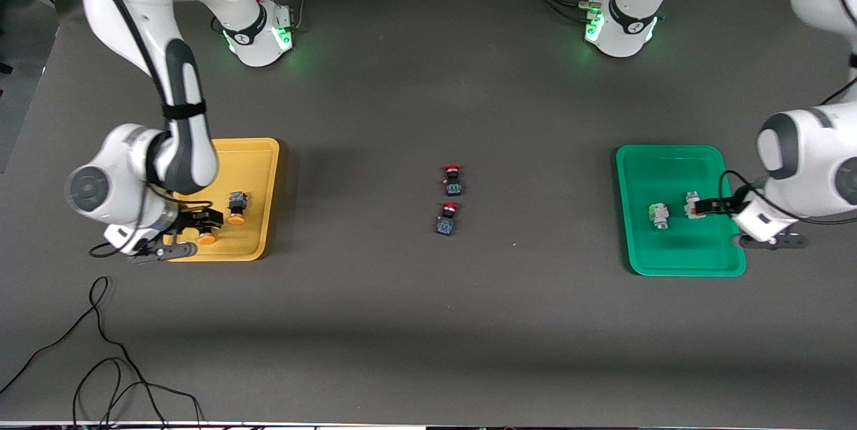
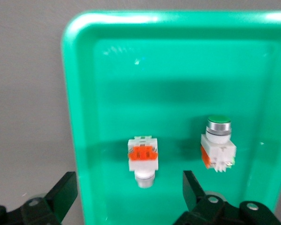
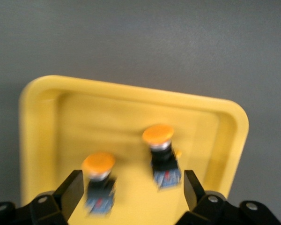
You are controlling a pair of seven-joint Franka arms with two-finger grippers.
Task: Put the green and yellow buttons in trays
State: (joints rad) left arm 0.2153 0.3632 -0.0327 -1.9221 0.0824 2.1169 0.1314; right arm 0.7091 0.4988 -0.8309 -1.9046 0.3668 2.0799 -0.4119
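The yellow tray (image 1: 258, 162) at the right arm's end holds two dark switches with yellow-orange caps (image 1: 236, 207) (image 1: 205, 238). My right gripper (image 1: 195, 222) hovers open over that tray. In the right wrist view the gripper (image 3: 131, 192) is empty, with both switches (image 3: 99, 180) (image 3: 161, 157) lying on the tray (image 3: 107, 108) just ahead of its fingers. The green tray (image 1: 669, 162) at the left arm's end holds two white-and-silver switches (image 1: 659, 216) (image 1: 691, 205). My left gripper (image 1: 711, 205) (image 2: 129, 197) is open and empty over it, with the orange-red-marked switch (image 2: 143, 159) and the green-capped one (image 2: 218, 143) lying on the tray (image 2: 168, 61).
Two dark switches with red caps (image 1: 453, 179) (image 1: 447, 218) lie at the table's middle, one nearer the front camera than the other. A loose black cable (image 1: 100, 349) lies on the table near the front camera, toward the right arm's end.
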